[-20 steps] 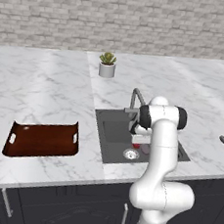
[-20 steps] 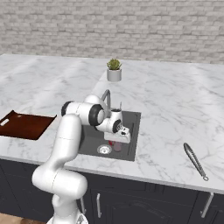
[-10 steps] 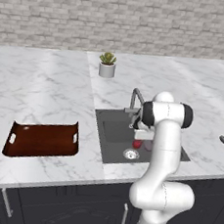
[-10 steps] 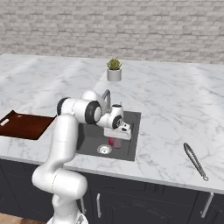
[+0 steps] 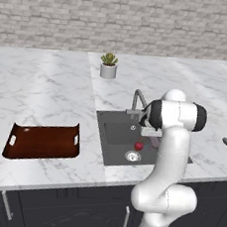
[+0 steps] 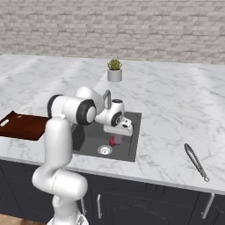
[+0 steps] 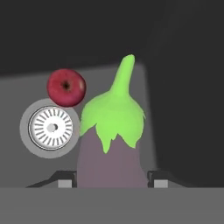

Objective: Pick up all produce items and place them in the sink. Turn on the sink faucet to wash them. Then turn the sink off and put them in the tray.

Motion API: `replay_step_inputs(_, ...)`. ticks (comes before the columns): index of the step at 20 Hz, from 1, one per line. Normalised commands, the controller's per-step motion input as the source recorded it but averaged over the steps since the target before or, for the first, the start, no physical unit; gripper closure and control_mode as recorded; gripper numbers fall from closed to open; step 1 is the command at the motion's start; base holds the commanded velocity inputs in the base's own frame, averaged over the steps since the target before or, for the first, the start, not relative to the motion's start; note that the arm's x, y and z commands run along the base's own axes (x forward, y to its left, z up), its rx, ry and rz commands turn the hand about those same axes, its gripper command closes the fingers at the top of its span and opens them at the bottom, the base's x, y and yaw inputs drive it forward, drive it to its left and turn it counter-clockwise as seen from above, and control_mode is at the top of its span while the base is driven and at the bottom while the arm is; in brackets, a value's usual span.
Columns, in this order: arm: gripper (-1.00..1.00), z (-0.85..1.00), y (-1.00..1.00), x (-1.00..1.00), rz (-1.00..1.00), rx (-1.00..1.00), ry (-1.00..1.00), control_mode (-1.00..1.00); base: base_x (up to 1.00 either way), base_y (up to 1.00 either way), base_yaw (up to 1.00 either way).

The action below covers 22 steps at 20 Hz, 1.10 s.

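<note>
Eggplant held over the sink, apple still in.

The pincer (image 7: 109,186) grasps the purple eggplant (image 7: 110,148) above the sink (image 5: 114,130), near its right wall; the red apple (image 7: 66,87) lies beside the drain (image 7: 50,127). Judged left: drop it, run the faucet (image 5: 138,101), move both to the tray (image 5: 43,141) near the tabletop's front edge. The fingertips are cut off; no water visible.

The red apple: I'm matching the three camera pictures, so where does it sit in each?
Left base view: red apple in the sink, just above the drain.
Right base view: apple up-right of the drain.
Hand view: apple upper left, above the drain.
Shared landmark: the round silver drain.
</note>
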Motion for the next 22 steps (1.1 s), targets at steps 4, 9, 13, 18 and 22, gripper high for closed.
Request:
replay_step_inputs(4, 1.00, 0.62, -0.01, -0.39, 0.00, 0.01, -0.11, -1.00, 0.00, 0.00, 0.00)
replay_step_inputs(9, 1.00, 0.67, 0.00, -0.36, 0.00, 0.01, -0.08, -1.00, 0.00, 0.00, 0.00)
replay_step_inputs(13, 1.00, 0.67, 0.01, -0.31, 0.00, 0.01, -0.03, -1.00, 0.00, 0.00, 0.00)
replay_step_inputs(18, 1.00, 0.61, 0.09, -0.29, 0.00, 0.00, 0.00, -1.00, 0.00, 0.00, 0.00)
replay_step_inputs(22, 1.00, 0.48, 0.17, -0.30, 0.00, 0.01, 0.00, -1.00, 0.00, 0.00, 0.00)
